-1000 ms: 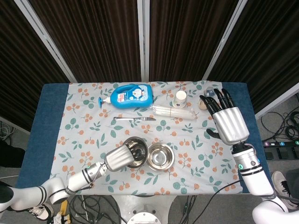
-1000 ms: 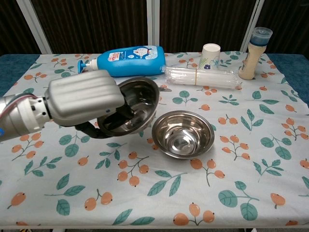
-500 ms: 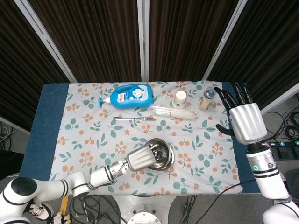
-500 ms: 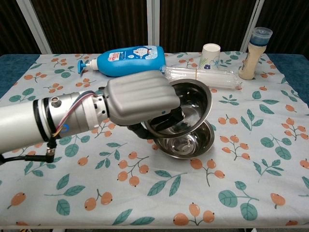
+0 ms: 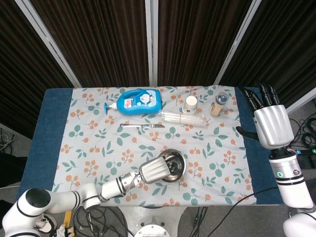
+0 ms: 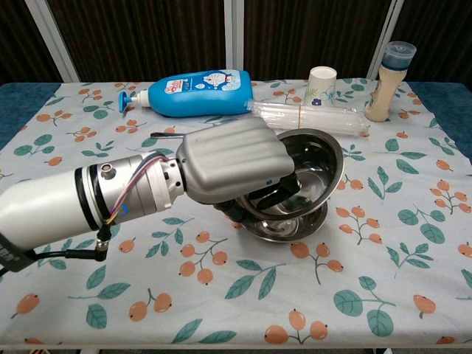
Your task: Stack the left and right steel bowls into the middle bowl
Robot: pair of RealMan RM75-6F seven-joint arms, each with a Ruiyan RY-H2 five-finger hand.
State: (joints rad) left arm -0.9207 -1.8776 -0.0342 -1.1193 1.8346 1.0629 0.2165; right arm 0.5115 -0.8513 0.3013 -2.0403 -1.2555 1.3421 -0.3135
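My left hand (image 6: 232, 166) (image 5: 157, 170) grips the near rim of a steel bowl (image 6: 313, 166), holding it tilted just over the middle bowl (image 6: 284, 225) at the front centre of the table. In the head view the two bowls (image 5: 174, 164) overlap and I cannot separate them. The held bowl's lower edge looks close to the middle bowl's rim; contact cannot be told. My right hand (image 5: 269, 121) hangs empty with fingers spread at the table's right edge, well away from the bowls. I see no third bowl apart from these.
A blue lotion bottle (image 5: 138, 102) lies at the back. A paper cup (image 5: 190, 104), a bundle of straws (image 5: 185, 118), a small bottle (image 5: 218, 102) and a metal knife (image 5: 142, 126) lie behind the bowls. The floral cloth (image 5: 89, 148) covers the table.
My left hand has carried the bowl rightward from beside the middle bowl to over it. My right hand has drawn back to the right, off the cloth.
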